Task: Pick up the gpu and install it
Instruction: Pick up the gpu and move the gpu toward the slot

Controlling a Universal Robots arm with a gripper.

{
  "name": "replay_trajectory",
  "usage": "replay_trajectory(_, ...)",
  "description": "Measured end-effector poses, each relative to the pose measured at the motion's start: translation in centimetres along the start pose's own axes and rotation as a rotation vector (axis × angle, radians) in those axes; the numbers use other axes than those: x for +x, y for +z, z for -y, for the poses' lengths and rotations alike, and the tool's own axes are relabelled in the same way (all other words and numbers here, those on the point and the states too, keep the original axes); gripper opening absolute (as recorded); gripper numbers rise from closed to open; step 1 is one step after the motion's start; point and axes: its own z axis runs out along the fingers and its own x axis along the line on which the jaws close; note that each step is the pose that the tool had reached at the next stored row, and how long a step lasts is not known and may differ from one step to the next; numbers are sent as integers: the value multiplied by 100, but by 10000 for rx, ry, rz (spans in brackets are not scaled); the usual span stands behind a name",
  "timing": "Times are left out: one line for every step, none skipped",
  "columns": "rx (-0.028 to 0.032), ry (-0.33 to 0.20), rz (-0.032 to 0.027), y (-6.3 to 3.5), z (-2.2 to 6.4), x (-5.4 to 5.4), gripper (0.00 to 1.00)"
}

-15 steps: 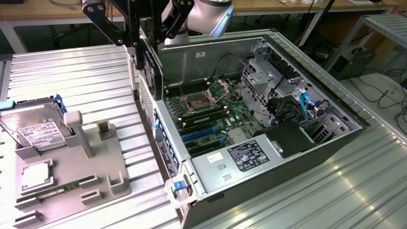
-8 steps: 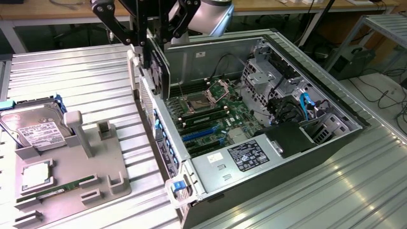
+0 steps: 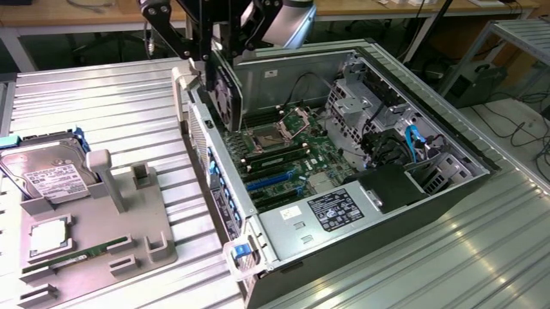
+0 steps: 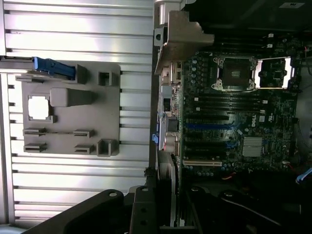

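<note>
Since the card presumably has to enter a motherboard (image 3: 297, 161) slot edge-first, the gripper (image 3: 208, 64), in the exterior view's upper middle, clamps its fingers on the gpu (image 3: 227, 96) and holds it upright above the open computer case (image 3: 387, 257).

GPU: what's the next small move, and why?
Probably shift it sideways, without lowering, toward the blue slots. The gripper holds the gpu above the board, roughly level with the CPU socket and short of those slots. Lowering here would likely land it near the socket rather than in a slot.
</note>
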Motion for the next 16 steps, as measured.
replay_trajectory(1,0,0,0,1,-19,27)
replay_trajectory(1,0,0,0,1,-34,27)
replay_trajectory(0,0,0,1,2,-49,27)
replay_trajectory(0,0,0,1,3,-68,27)
replay_trajectory(1,1,0,1,3,-89,27)
replay_trajectory(1,0,0,2,4,-115,27)
replay_trajectory(0,0,0,2,5,-128,27)
replay_trajectory(0,0,-1,2,5,-142,27)
replay_trajectory(0,0,0,3,7,-169,27)
replay_trajectory(1,0,-1,3,7,-181,27)
replay_trajectory(0,0,0,4,7,-191,27)
replay_trajectory(0,0,0,4,8,-203,27)
replay_trajectory(0,0,0,4,8,-213,27)
replay_trajectory(1,0,-1,4,9,-223,27)
replay_trajectory(1,0,-1,4,9,-232,27)
replay_trajectory(1,0,-1,4,9,-243,27)
